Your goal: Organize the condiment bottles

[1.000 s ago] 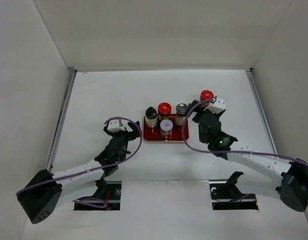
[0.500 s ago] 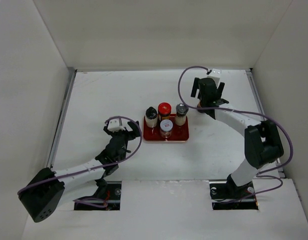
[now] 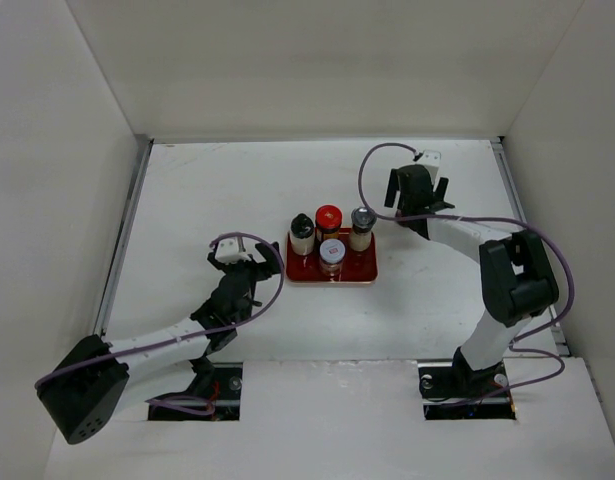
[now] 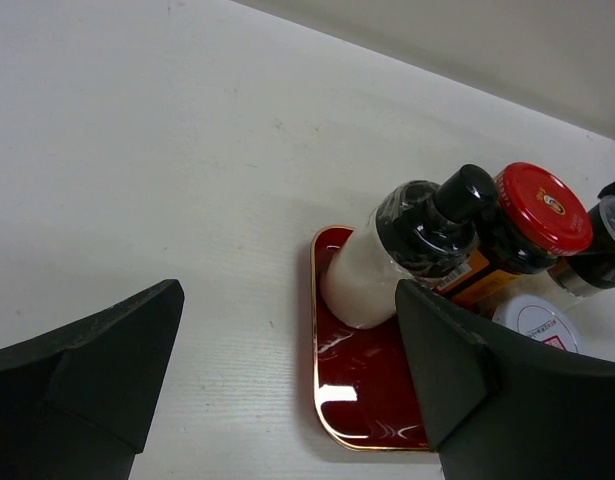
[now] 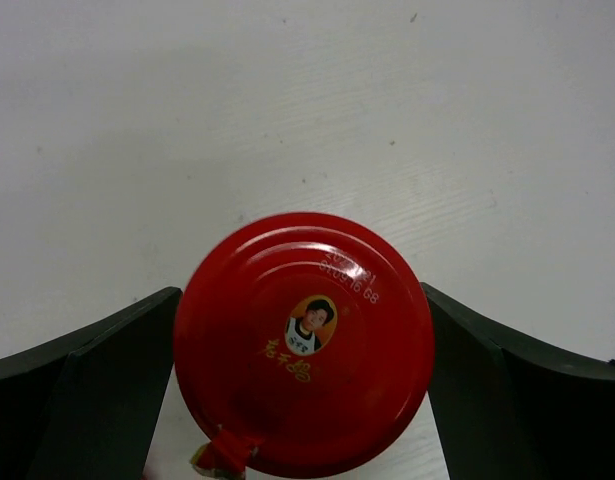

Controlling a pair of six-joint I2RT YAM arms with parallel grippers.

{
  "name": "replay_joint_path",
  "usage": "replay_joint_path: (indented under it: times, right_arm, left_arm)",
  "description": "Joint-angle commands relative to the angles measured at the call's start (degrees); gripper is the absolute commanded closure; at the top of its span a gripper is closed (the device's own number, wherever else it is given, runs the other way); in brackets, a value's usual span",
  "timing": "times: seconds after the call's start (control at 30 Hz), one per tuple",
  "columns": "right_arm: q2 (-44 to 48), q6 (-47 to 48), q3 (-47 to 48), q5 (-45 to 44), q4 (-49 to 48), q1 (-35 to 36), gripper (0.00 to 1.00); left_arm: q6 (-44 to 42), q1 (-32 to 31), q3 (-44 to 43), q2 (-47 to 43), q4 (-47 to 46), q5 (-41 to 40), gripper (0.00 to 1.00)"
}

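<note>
A red-capped jar (image 5: 305, 340) stands on the table at the back right, apart from the others. My right gripper (image 3: 412, 195) hangs over it and hides it in the top view. In the right wrist view its open fingers (image 5: 107, 390) flank the cap closely on both sides. Three jars stand in a row on the red tray (image 3: 362, 272): a black-capped white one (image 3: 303, 228), a red-capped one (image 3: 328, 218) and a silver-capped one (image 3: 362, 222). A pale-capped jar (image 3: 332, 252) stands in front of them. My left gripper (image 3: 249, 264) is open and empty, left of the tray.
White walls enclose the table on three sides. In the left wrist view the tray's gold-rimmed near corner (image 4: 367, 400) lies between my left fingers, with the black-capped jar (image 4: 372, 270) just beyond.
My right arm swung over from a higher pose near the tray and came down over the lone red-capped jar. The left arm and the tray jars have not moved.
</note>
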State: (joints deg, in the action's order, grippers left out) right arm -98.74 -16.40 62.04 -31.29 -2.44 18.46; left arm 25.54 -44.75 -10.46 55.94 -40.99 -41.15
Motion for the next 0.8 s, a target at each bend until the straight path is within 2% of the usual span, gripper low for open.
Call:
replay_joint_path:
  times: [0.0,0.1,0.27,0.33,0.4,0.47,0.63,0.7,0.77]
  right_arm:
    - [3.29,-0.38,-1.57,0.61,-3.36,-0.22,0.00]
    - [2.41,-1.26,-2.27,1.76,-3.36,-0.49,0.00]
    - [2.84,-1.88,-3.06,0.01,-5.99,-0.31,0.18]
    - [3.73,-1.44,-3.16,-1.32,-7.66,-0.31,0.16]
    - [3.99,-1.09,-2.19,-1.32,-7.06,-0.31,0.06]
    - [4.17,-0.56,-1.66,-1.32,-6.62,-0.22,0.05]
    - [4.87,-1.17,-2.71,-0.79,-6.44,-0.22,0.25]
    - [5.83,-1.78,-3.85,-0.79,-7.05,-0.57,0.38]
    - [6.10,-2.05,-4.12,-0.53,-6.88,-0.84,0.39]
  left_arm:
    - [0.91,0.50,-0.26,0.65,-3.39,0.19,0.12]
    - [0.83,0.06,-0.88,2.06,-3.74,0.37,0.12]
    - [0.83,-0.55,-0.97,2.33,-4.18,0.54,0.12]
    - [0.83,-0.38,-0.97,2.50,-4.27,0.28,0.12]
    - [0.74,-0.64,-0.97,2.68,-4.36,0.63,0.12]
    - [0.65,-1.08,-0.97,2.24,-4.36,0.63,0.12]
    - [0.56,-0.99,-1.06,2.16,-4.45,0.80,0.12]
    - [0.65,-0.56,-0.88,2.24,-4.62,0.72,0.12]
    - [0.57,-0.38,-1.05,2.68,-4.62,0.89,0.12]
